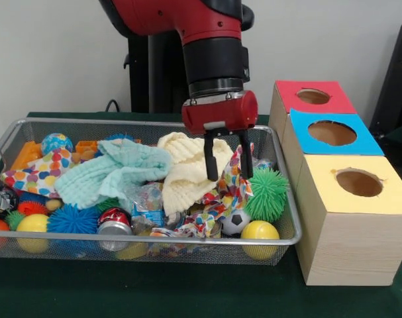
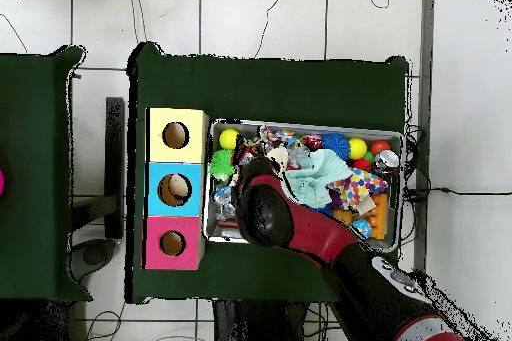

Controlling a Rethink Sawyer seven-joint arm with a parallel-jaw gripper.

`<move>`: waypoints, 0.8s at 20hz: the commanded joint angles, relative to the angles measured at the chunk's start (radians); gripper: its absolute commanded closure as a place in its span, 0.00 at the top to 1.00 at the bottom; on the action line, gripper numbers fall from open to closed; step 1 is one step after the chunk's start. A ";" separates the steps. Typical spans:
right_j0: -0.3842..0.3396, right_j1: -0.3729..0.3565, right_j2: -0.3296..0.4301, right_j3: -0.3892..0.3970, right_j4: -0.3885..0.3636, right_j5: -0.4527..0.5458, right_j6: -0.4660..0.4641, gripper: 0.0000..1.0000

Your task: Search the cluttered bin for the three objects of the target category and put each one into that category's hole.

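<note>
Gripper [image 1: 228, 165] hangs over wire bin [image 1: 148, 244] with fingers parted, empty (tips just above cream cloth [image 1: 187, 169] and patterned cloth [image 1: 222, 195]).

Arm [image 2: 320, 237] enters from 5 o'clock, wrist over the bin's [image 2: 395, 242] 9 o'clock end. Three-hole box [image 2: 176, 189] sits at the bin's 9 o'clock.

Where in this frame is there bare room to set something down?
Bare green table lies in front of the wire basket and left of the wooden boxes. The basket is crammed throughout, and the gripper hangs over its cloths.
</note>
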 commanded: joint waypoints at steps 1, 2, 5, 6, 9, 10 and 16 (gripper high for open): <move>-0.030 -0.026 0.100 0.052 0.085 0.217 0.242 1.00; -0.025 -0.021 0.094 0.049 0.094 0.253 0.228 1.00; -0.022 -0.014 0.088 0.050 0.109 0.320 0.208 1.00; -0.022 -0.014 0.088 0.051 0.114 0.342 0.204 1.00; 0.005 -0.014 0.055 0.038 0.129 0.421 0.187 1.00; 0.012 -0.015 0.045 0.032 0.132 0.439 0.186 1.00; 0.049 -0.014 -0.010 -0.004 0.149 0.505 0.182 1.00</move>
